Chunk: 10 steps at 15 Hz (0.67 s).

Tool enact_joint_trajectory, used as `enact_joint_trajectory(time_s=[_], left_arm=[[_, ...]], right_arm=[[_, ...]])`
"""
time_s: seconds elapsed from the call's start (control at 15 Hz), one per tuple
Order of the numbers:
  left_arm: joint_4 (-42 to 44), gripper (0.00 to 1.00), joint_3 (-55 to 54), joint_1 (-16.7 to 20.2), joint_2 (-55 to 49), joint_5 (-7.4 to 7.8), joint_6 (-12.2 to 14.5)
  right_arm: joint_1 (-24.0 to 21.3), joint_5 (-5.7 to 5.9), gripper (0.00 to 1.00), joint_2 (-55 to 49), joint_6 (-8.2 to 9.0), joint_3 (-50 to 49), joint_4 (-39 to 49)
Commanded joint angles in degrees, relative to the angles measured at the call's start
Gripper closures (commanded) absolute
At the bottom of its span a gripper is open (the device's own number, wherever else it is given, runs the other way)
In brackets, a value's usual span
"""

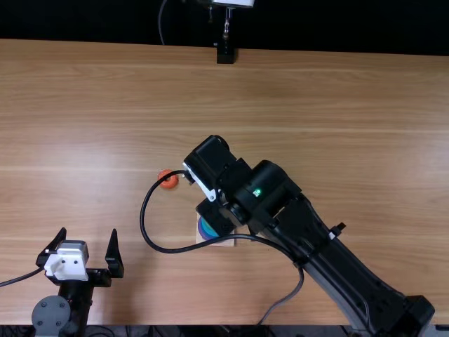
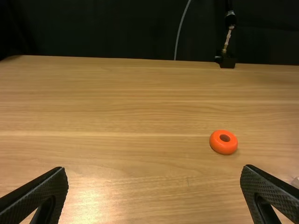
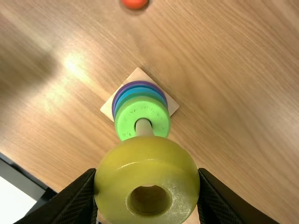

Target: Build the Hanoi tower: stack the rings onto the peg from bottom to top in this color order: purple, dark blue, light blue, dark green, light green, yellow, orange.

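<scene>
In the top view my left gripper (image 1: 85,254) stands open at the near left, and in the left wrist view its fingers (image 2: 39,192) are wide apart. The right arm's gripper (image 1: 216,219) is over the peg base (image 1: 226,242). In the right wrist view my right gripper (image 3: 147,186) is shut on the yellow ring (image 3: 173,161), held above the peg (image 3: 144,127). The light green ring (image 3: 128,116) tops the stack, with blue and purple rings (image 3: 140,84) below it. The orange ring (image 1: 168,180) lies on the table, also in the left wrist view as an orange ring (image 2: 217,145).
A black stand (image 1: 225,54) is at the table's far edge. The right arm (image 1: 316,242) stretches from the near right across the table (image 1: 351,126), and its cable loops out to the left beside the peg base.
</scene>
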Motion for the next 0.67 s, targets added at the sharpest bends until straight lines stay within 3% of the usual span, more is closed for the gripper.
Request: enact_joint_trajectory(time_s=[0.0,0.4,0.47,0.53,0.6], left_arm=[[-1.3,0.00,-3.6,-0.1,-0.7,-0.32,0.4],[-1.3,0.00,-3.6,-0.1,-0.7,-0.32,0.4],[-1.3,0.00,-3.6,-0.1,-0.7,-0.32,0.4],[-1.3,0.00,-3.6,-0.1,-0.7,-0.32,0.4],[-1.3,0.00,-3.6,-0.1,-0.7,-0.32,0.4]], right_arm=[[0.6,-0.07,1.00,2.1,0.17,1.6,0.0],[0.6,0.14,1.00,2.3,0.27,0.6,0.0],[0.6,0.25,0.75,2.3,0.38,0.6,0.0],[0.6,0.46,0.13,2.4,0.38,0.6,0.0],[0.6,0.67,0.00,2.5,0.38,0.2,-0.1]])
